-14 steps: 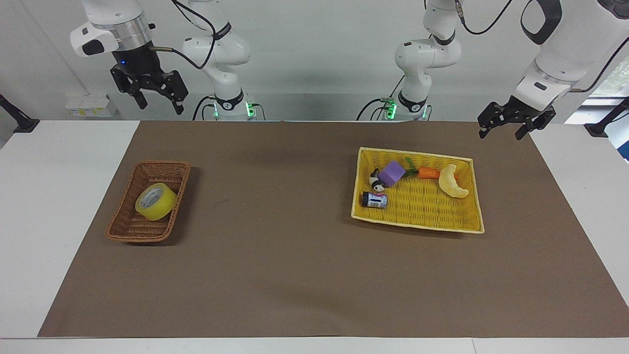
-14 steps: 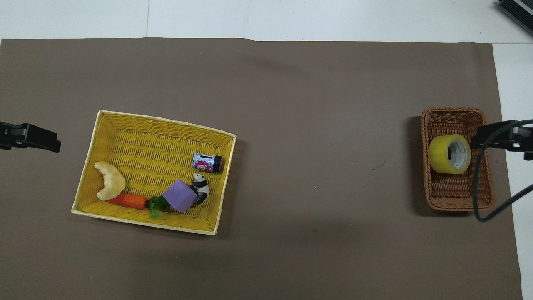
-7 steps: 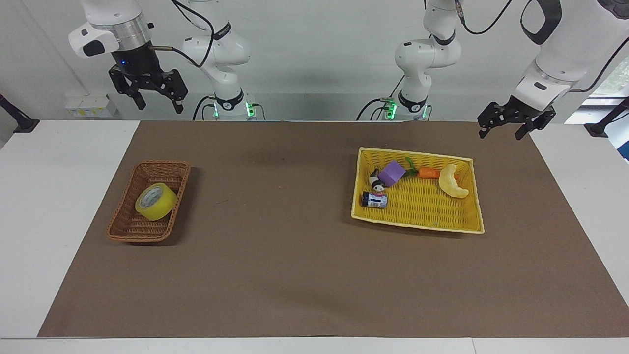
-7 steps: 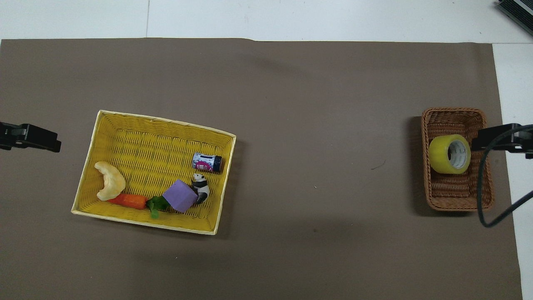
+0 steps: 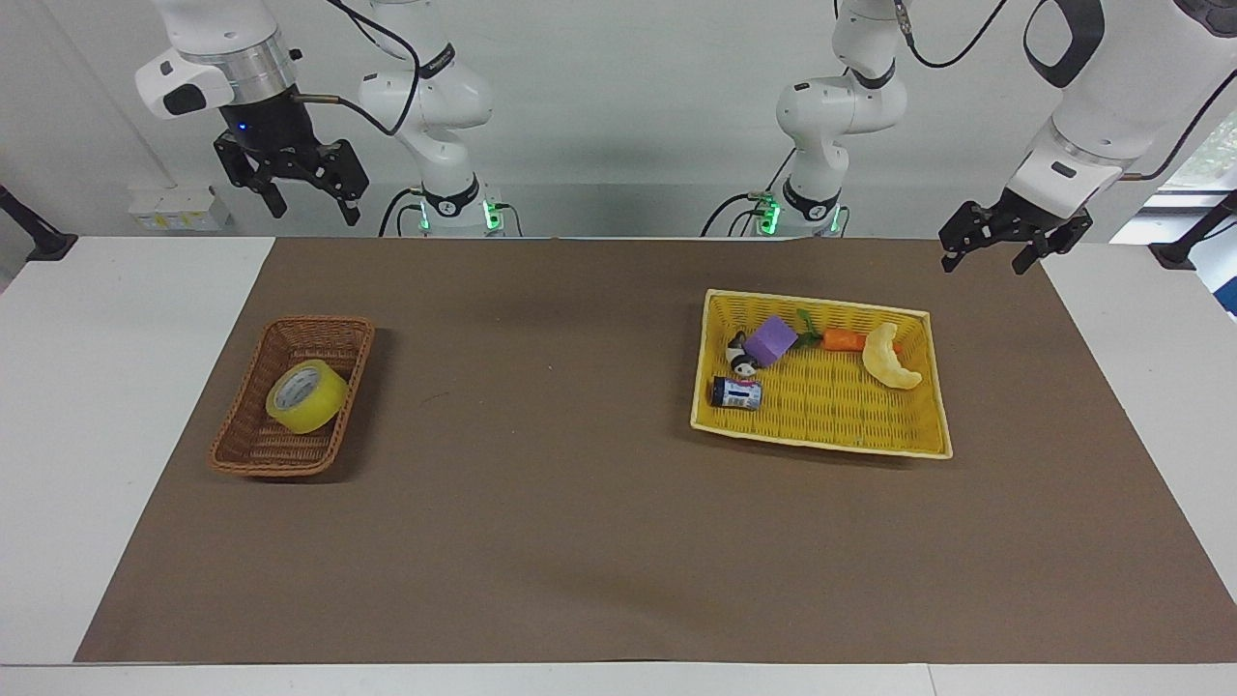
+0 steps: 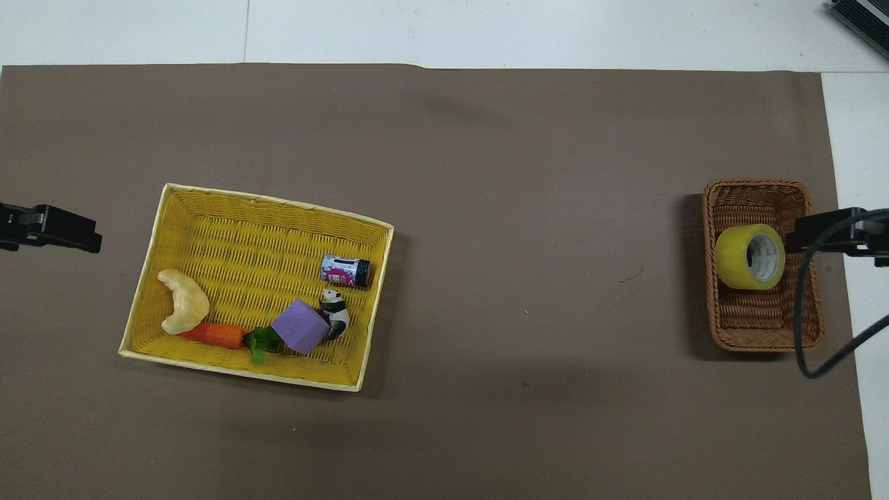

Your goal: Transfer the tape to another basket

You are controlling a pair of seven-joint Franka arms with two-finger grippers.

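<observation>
Tape point(image 5: 306, 395) sits in the brown wicker basket point(image 5: 253, 454) already; right gripper point(image 5: 307, 205) hangs high over that end, fingers wide, empty. Left gripper point(image 5: 999, 253) waits, also spread. I'd just lift clear without clipping the rim

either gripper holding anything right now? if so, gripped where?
Nothing is held. The right gripper and left gripper are both open and raised. The tape lies in the brown basket.

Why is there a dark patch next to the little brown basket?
That is its shadow. In the overhead view the brown basket throws a dark strip onto the mat, toward the yellow basket. In the facing view the same strip lies beside it, and the tape inside looks evenly lit.
</observation>
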